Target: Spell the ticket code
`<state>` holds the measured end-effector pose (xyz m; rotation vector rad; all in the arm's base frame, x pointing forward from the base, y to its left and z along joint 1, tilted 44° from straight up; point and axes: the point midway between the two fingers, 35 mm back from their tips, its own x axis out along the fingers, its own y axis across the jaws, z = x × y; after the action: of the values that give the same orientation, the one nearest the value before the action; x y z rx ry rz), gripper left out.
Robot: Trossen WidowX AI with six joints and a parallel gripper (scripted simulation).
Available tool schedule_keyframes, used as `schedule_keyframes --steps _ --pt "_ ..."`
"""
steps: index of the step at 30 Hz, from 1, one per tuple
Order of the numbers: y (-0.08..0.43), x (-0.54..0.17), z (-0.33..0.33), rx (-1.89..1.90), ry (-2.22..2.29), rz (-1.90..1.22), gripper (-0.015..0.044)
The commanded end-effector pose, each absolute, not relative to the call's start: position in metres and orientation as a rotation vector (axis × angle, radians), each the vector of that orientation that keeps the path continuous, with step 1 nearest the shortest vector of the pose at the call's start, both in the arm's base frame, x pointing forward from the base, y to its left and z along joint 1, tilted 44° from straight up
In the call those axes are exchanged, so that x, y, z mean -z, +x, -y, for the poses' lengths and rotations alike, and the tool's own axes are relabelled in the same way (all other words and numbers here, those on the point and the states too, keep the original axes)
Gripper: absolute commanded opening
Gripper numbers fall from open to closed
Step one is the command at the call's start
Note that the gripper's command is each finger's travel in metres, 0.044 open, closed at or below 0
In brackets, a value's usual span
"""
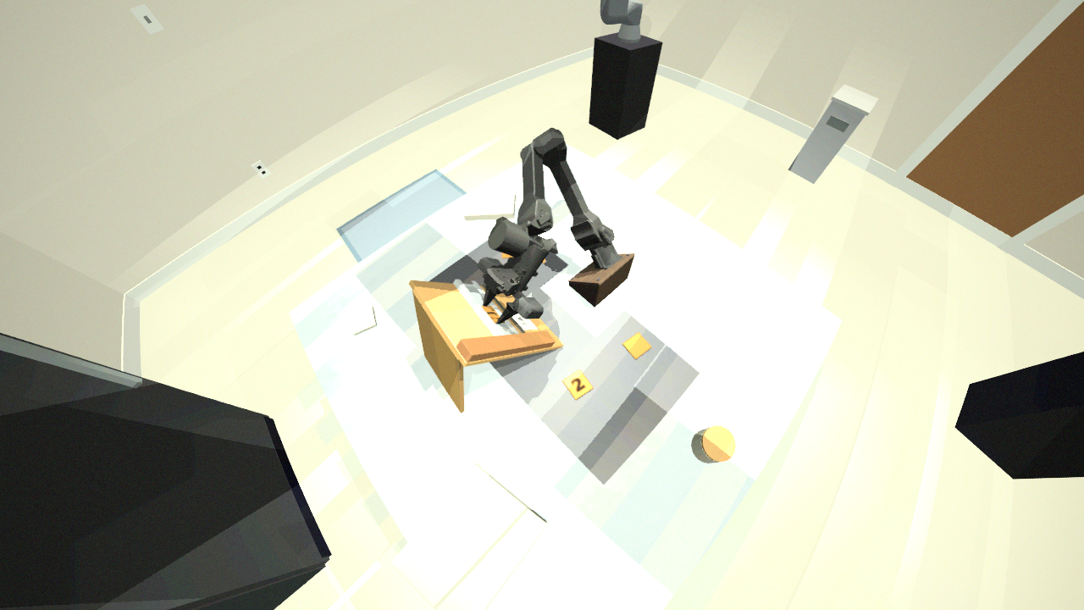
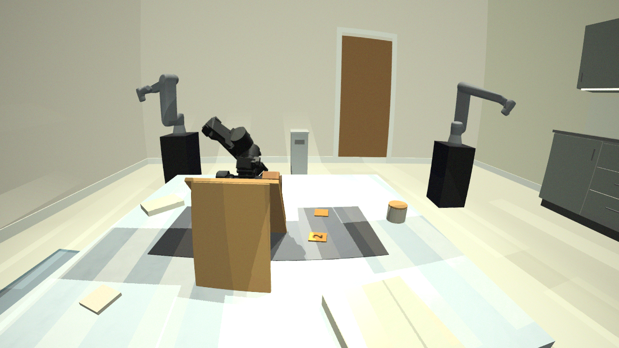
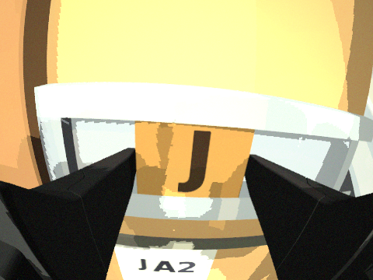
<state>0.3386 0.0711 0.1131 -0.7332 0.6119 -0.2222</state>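
Observation:
My gripper (image 1: 494,311) (image 3: 192,160) is shut on the J tile (image 3: 229,163), its fingers at the tile's two sides. The tile is upright to read and sits between the lips of the pale letter rail (image 3: 155,101), with bare rail on both sides of it. The rail is on the sloping wooden board (image 1: 450,309) (image 2: 231,233) (image 3: 155,47). The ticket (image 3: 202,258) below the rail reads J A2. The 2 tile (image 1: 577,385) (image 2: 317,237) lies face up on the dark mat. Another orange tile (image 1: 636,346) (image 2: 321,212) lies beyond it, its marking unreadable. Orange pieces behind the arm are mostly hidden.
An orange-brown block (image 1: 506,346) (image 2: 271,174) runs along one side of the board. A round tin (image 1: 718,443) (image 2: 396,211) stands beyond the mat. A pale block (image 2: 162,204), a small slab (image 2: 100,298) and a large slab (image 2: 389,311) lie on the counter.

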Motion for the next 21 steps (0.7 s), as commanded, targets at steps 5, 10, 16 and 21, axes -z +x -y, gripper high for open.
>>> schedule_keyframes --steps 5,10,16,21 --pt "0.3391 -0.1099 -0.0749 0.227 -0.730 -0.610 0.0000" --pt "0.3391 -0.1078 -0.0774 0.227 -0.729 -0.610 0.0000" --pt "0.3392 -0.1054 -0.0803 0.227 -0.729 -0.610 0.0000" --pt "0.3392 -0.1034 -0.0827 0.227 -0.729 -0.610 0.0000"
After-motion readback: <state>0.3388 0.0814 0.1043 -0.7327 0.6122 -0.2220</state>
